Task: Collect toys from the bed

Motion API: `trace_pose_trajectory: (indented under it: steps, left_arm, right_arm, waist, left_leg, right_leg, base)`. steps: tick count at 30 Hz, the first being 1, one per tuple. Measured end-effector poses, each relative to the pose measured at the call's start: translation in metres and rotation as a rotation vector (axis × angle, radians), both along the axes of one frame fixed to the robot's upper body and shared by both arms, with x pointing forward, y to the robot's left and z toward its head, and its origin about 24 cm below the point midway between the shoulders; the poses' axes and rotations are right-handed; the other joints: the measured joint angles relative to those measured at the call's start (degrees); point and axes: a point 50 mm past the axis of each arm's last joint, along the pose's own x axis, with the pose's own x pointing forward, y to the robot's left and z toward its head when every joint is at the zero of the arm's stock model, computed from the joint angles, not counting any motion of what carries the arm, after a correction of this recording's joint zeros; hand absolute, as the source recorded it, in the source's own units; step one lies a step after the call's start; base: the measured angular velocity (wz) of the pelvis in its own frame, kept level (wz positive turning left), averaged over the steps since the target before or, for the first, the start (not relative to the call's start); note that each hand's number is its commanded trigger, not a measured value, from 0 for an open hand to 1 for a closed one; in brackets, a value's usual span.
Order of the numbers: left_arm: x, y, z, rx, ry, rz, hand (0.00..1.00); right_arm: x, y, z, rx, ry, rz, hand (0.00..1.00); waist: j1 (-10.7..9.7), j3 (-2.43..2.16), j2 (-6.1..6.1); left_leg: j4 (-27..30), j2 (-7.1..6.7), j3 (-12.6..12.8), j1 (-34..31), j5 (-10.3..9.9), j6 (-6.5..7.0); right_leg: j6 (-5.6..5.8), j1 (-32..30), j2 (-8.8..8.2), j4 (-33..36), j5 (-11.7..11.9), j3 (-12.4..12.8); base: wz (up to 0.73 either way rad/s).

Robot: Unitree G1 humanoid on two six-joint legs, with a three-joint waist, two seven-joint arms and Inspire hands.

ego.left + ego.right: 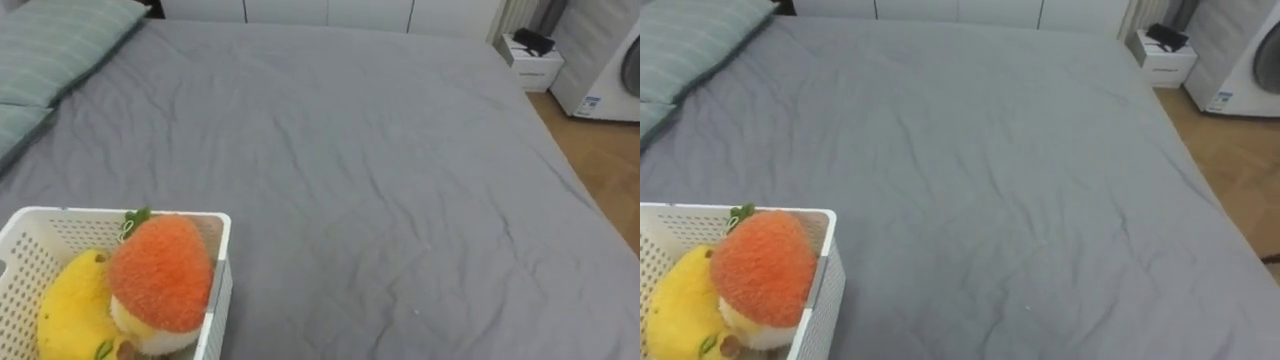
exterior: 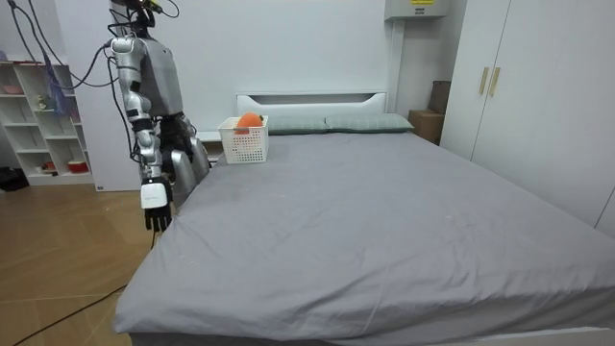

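Standing beside the bed [image 1: 380, 180] near its pillows [image 1: 60, 45], the robot lets its right hand [image 2: 157, 213] hang by the mattress edge. The hand is too small to tell whether it is apart or together. 2 toys sit in the white basket [image 1: 60, 213] on the bed: an orange plush [image 1: 162, 268] partly covers a yellow plush [image 1: 72, 310]. The picture's lower left corner cuts off the basket.

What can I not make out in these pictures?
Basket: the eye views' bottom and left edges cut it off.
Yellow toy: partly behind the orange toy; its kind is unclear.
Room view: the basket's contents are too small to name.
Right hand, room view: too small to read its state.
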Motion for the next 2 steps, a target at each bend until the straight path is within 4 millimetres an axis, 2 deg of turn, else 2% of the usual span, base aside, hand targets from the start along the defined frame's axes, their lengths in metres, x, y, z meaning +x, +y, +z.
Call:
trace_pose_trajectory:
  steps: [2]
  left_arm:
    - [-0.0004,-0.0022,-0.0005,-0.004,0.005,0.0,0.0]
  right_arm:
    - [-0.0007,0.0011,-0.0003,0.002,0.015,0.038,0.0]
  waist:
    - [0.4,0.2,0.26]
  left_leg:
    - [0.0,-0.01,0.0,0.0,0.0,-0.01]
  right_leg:
    - [0.0,0.0,-0.03,0.0,0.0,0.0]
  base:
    - [0.0]
